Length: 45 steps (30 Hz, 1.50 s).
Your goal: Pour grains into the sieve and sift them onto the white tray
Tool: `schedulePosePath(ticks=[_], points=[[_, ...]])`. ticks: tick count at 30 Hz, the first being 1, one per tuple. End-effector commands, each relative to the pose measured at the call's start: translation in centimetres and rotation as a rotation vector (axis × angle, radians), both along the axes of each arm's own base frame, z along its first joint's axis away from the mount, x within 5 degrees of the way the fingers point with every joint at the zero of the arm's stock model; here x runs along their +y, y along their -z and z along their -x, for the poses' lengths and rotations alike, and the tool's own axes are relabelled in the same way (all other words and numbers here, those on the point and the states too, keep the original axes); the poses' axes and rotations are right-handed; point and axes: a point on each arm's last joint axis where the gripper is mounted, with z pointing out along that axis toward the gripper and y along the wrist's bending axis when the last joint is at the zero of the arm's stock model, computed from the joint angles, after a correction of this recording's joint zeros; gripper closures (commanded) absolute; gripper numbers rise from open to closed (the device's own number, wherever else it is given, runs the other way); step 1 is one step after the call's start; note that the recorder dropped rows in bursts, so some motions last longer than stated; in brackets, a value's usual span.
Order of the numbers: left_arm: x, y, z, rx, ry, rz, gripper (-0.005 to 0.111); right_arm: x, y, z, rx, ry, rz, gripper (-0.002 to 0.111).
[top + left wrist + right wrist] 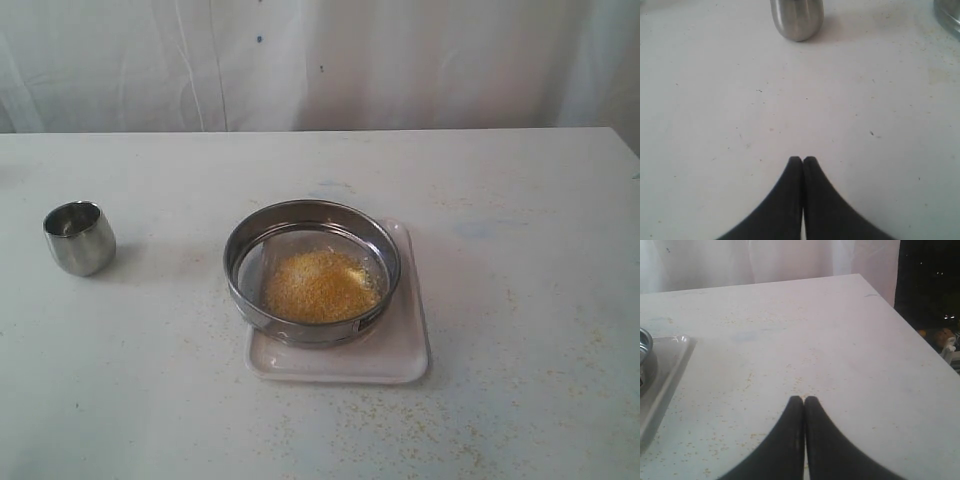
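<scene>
The round steel sieve [312,270] rests on the white tray [400,355] in the middle of the table. A heap of yellow grains [320,285] lies on its mesh. Neither arm shows in the exterior view. My left gripper [803,159] is shut with nothing in it, hovering over bare table some way short of the small steel cup [797,19]. My right gripper [804,398] is also shut and empty, to the right of the tray [662,370]. The sieve's rim [644,345] just shows at that view's edge.
The small steel cup [79,238] stands upright at the left of the table. Loose grains are scattered on the table [520,300] in front of and right of the tray. A white curtain hangs behind. The table's right edge [905,322] drops off to a dark area.
</scene>
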Motion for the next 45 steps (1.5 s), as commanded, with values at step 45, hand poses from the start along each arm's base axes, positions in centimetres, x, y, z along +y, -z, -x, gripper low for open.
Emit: schedulePosePath(ticks=[45], points=[[-0.1, 0.3, 0.1, 0.010, -0.003, 0.027, 0.107, 1.2, -21.7, 6.7, -1.128, -0.145, -0.029, 0.108]])
